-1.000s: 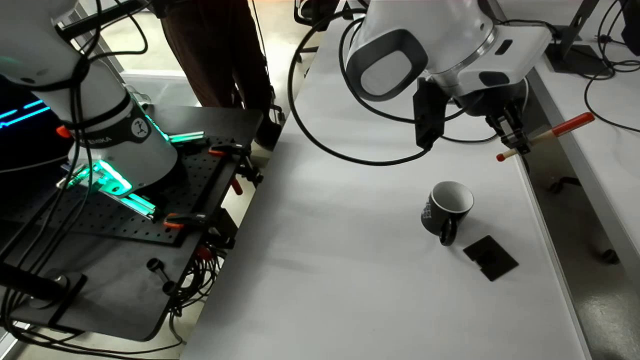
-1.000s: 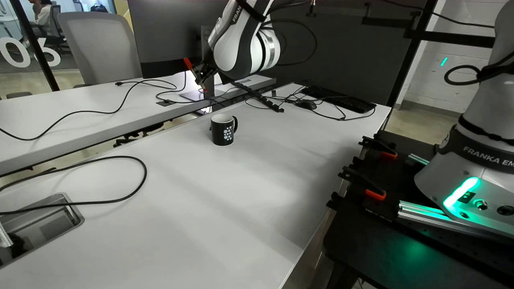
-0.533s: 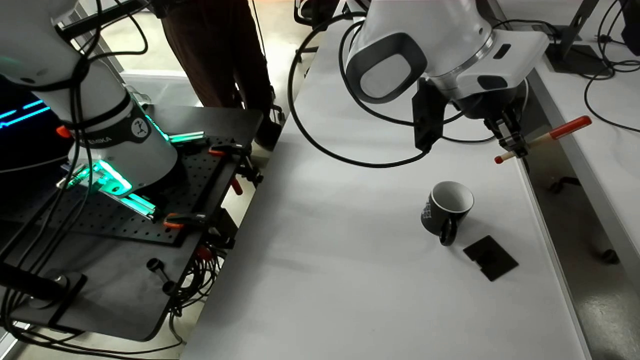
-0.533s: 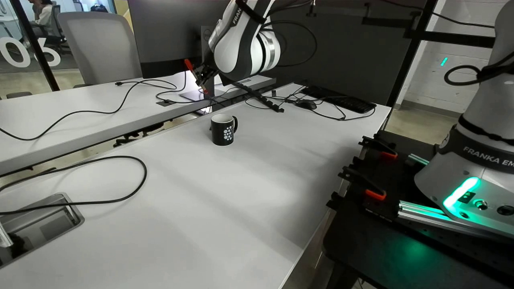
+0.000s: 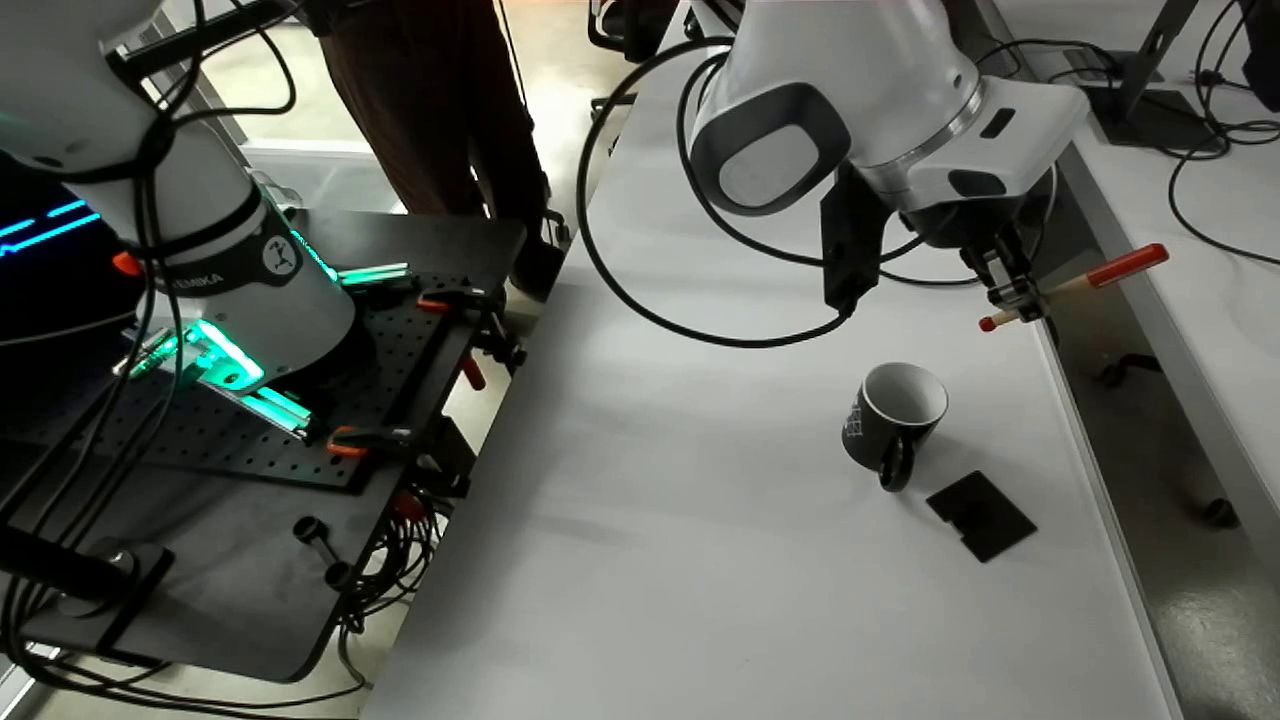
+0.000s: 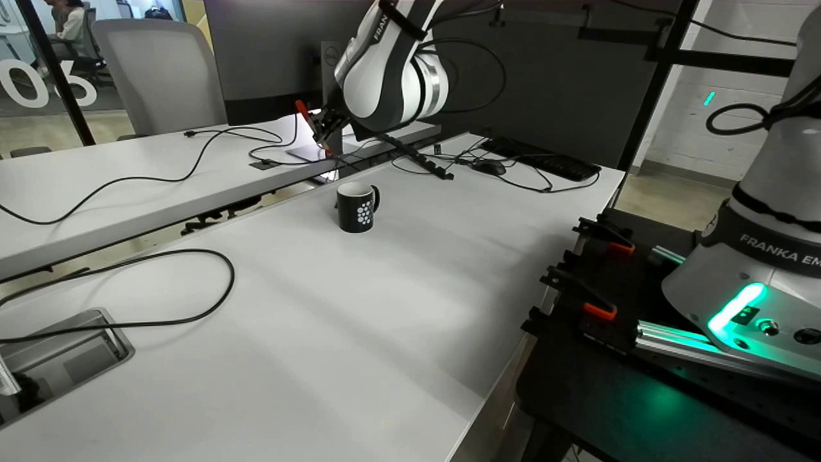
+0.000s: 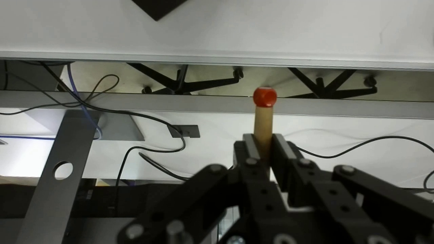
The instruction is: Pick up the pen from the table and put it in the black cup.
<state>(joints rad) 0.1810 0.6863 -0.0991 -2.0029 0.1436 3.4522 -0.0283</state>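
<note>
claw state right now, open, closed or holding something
Claw: closed on the pen, holding it tilted, outside the black cup.

Within last second I saw robot arm sink slightly. With it gripper and pen came down also, by small amount, and stood little nearer to black cup than before. Beside arm, long cable loop sagged lower too. Above robot base, smaller cable loop shifted very slightly.
</note>
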